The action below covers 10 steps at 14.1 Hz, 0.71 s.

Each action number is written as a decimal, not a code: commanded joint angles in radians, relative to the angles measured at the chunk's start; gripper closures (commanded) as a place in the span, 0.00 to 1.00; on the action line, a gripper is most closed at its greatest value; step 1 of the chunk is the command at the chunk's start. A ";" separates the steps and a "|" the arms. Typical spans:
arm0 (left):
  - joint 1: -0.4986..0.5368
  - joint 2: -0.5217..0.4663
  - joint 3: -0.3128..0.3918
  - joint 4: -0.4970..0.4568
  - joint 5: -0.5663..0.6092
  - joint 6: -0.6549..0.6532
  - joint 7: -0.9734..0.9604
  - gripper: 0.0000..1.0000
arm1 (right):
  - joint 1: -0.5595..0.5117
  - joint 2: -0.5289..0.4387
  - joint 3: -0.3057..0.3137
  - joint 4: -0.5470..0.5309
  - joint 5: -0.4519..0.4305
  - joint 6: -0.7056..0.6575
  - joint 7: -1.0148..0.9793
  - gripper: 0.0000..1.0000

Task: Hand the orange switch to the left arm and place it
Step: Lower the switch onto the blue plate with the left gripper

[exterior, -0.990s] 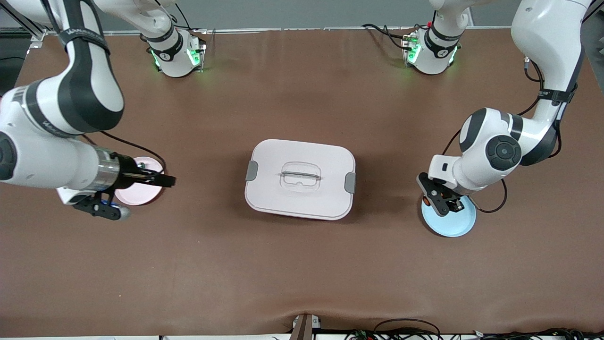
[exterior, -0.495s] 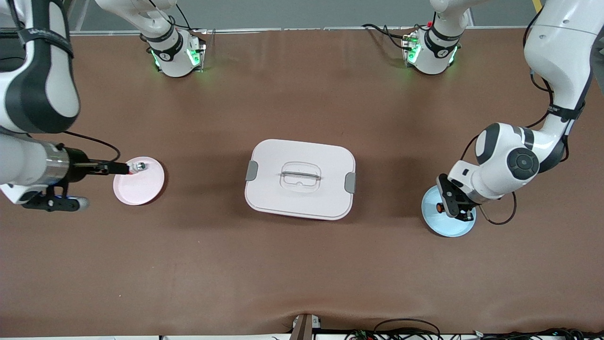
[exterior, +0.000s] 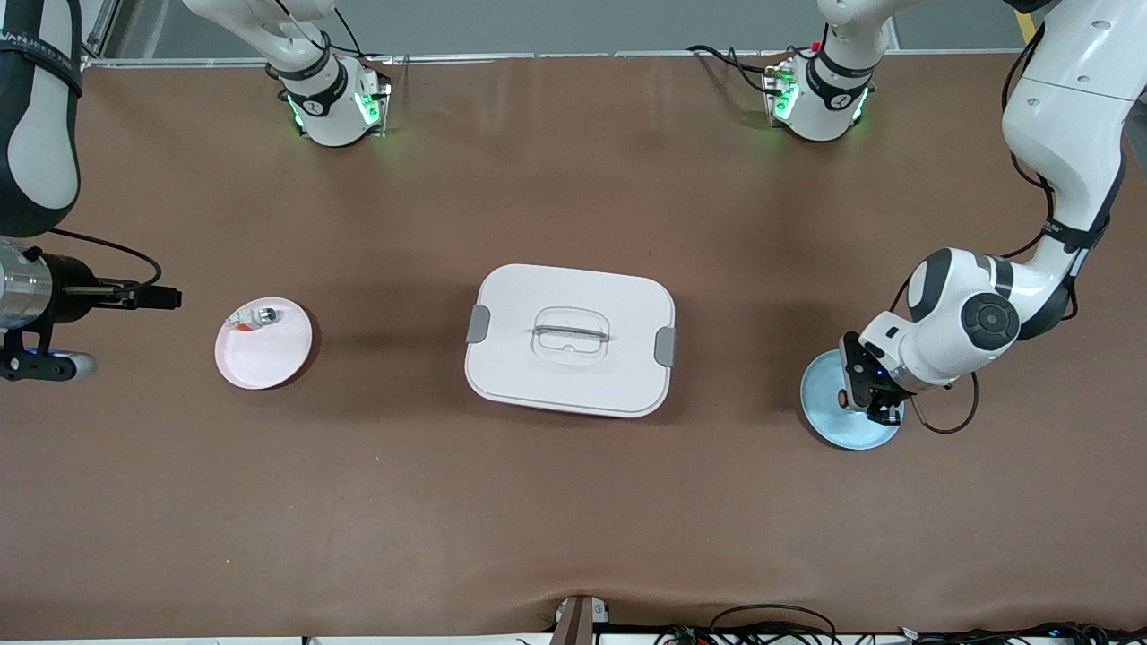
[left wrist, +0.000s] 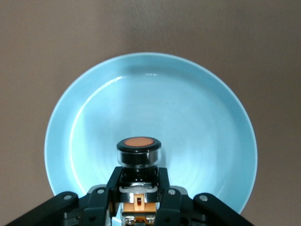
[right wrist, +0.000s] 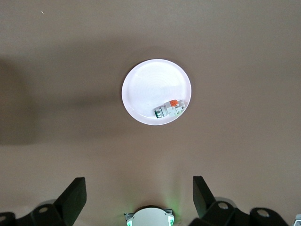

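Observation:
The orange switch (left wrist: 138, 150), a small black cylinder with a round orange cap, is clamped between the jaws of my left gripper (left wrist: 138, 176). That gripper (exterior: 862, 391) hangs over the light blue plate (exterior: 829, 421) at the left arm's end, with the switch (exterior: 842, 395) showing at its tip. I cannot tell whether the switch touches the plate (left wrist: 197, 113). The white lidded box (exterior: 511, 309) sits mid-table between both arms. My right gripper (exterior: 167, 297) is open and empty over the table at the right arm's end, beside the pink plate (exterior: 269, 363). Its fingers (right wrist: 75, 195) stand wide apart.
A small silver-and-white part with a red bit (exterior: 254, 316) lies on the pink plate's rim area; it (right wrist: 169, 109) also shows in the right wrist view on that plate (right wrist: 146, 84). Both arm bases (exterior: 333, 100) stand along the table's edge farthest from the front camera.
My right gripper has pulled back from over the pink plate toward the right arm's end of the table. My left gripper, still holding the switch, has shifted a little across the blue plate.

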 commanded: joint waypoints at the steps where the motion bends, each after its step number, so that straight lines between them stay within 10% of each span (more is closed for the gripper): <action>1: 0.010 0.012 -0.010 -0.004 0.046 0.020 0.013 1.00 | -0.016 -0.010 0.015 0.004 -0.015 -0.022 -0.013 0.00; 3: 0.010 0.017 -0.010 -0.004 0.060 0.020 0.011 0.99 | -0.016 -0.010 0.018 0.004 -0.014 -0.022 -0.013 0.00; 5: 0.008 0.016 -0.012 -0.002 0.060 0.020 0.010 0.76 | -0.018 -0.010 0.018 0.004 -0.014 -0.022 -0.015 0.00; 7: 0.008 0.009 -0.016 0.001 0.059 0.020 -0.006 0.00 | -0.018 -0.010 0.017 0.006 -0.014 -0.022 -0.012 0.00; 10: 0.001 -0.018 -0.025 0.012 0.048 0.019 -0.025 0.00 | -0.018 -0.011 0.018 0.006 -0.013 -0.018 -0.006 0.00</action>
